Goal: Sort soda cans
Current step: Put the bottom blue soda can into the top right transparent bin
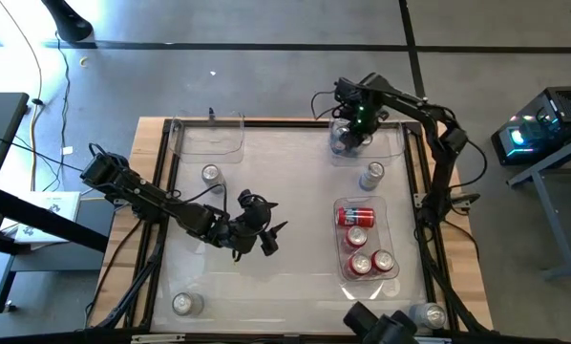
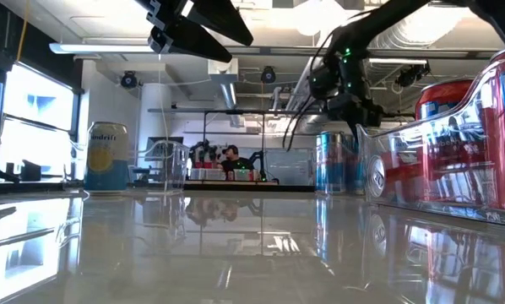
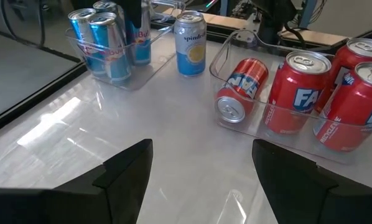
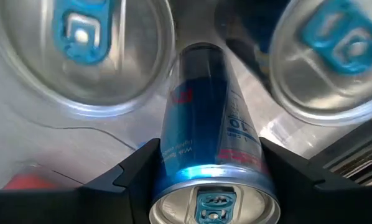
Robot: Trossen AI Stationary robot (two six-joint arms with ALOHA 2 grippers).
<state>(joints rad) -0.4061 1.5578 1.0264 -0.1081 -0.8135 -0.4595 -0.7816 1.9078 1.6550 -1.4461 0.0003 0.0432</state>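
My right gripper (image 1: 352,134) points down over the clear bin (image 1: 392,143) at the far right and is shut on a blue soda can (image 4: 201,124). That can stands between two other blue-tabbed cans (image 4: 80,37) (image 4: 335,37). My left gripper (image 3: 201,180) hangs open above the table's middle (image 1: 266,237) with nothing between its fingers. Red soda cans (image 1: 362,250) fill a clear bin (image 1: 389,205) at the right, one of them lying on its side (image 3: 241,90). Loose cans stand upright on the table (image 1: 210,174) (image 1: 373,175) (image 1: 185,303) (image 1: 432,315). My right gripper pinches the blue can's upper body, just under its rim (image 4: 173,168), between its two fingers, one on each side. The fingers come from above, pointing down. The can is upright below them; whether its base rests on the bin's floor is hidden.
An empty clear bin (image 1: 209,134) sits at the far left. A blue-and-yellow can (image 3: 190,43) stands between the blue-can bin and the red-can bin. A raised black frame (image 1: 161,191) borders the tabletop. Bare table lies around my left gripper.
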